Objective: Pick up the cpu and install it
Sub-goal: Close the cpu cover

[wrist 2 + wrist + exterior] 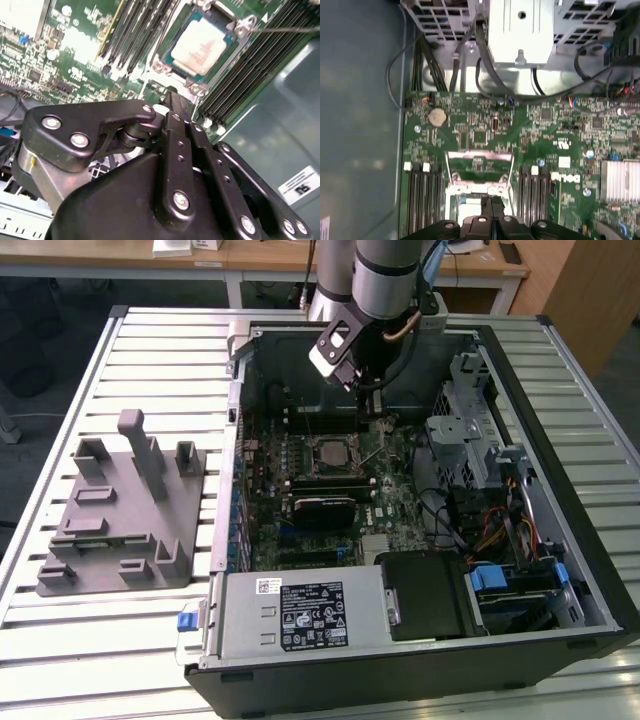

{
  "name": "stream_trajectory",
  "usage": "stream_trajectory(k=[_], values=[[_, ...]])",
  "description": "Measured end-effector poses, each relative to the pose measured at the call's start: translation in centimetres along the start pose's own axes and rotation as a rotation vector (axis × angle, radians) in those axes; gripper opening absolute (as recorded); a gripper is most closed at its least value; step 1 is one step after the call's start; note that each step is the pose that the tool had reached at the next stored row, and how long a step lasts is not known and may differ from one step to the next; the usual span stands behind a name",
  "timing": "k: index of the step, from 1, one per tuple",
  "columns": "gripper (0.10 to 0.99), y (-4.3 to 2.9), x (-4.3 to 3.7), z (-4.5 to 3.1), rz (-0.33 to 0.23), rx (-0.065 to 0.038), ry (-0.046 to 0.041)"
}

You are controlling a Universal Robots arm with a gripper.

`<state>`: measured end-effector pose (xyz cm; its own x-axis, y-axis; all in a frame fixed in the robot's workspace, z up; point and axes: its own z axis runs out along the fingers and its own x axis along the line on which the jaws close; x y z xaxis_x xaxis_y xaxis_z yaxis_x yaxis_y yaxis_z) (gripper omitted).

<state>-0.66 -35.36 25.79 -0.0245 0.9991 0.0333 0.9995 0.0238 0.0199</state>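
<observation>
End effector clenched (fingers together), over one cpu, seated on motherboard

**Chip in the case, tray alongside**

The flat square silver-topped cpu sits in the green motherboard inside the open black computer case. The black metal gripper hangs just above it. A grey plastic block tray lies on the slatted metal table, to the exterior view's left of the case.

I'm seeing even light brightening the slatted table at ten o'clock in the exterior view; the computer case interior is lying shadowed. In the second wrist view, glare is bleaching the cpu.
</observation>
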Motion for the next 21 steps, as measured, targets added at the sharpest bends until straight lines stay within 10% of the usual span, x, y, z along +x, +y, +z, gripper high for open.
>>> stream_trajectory(k=[21], values=[[0.114, 3.51, 0.23, 0.20, -0.018, 0.001, 0.0004]])
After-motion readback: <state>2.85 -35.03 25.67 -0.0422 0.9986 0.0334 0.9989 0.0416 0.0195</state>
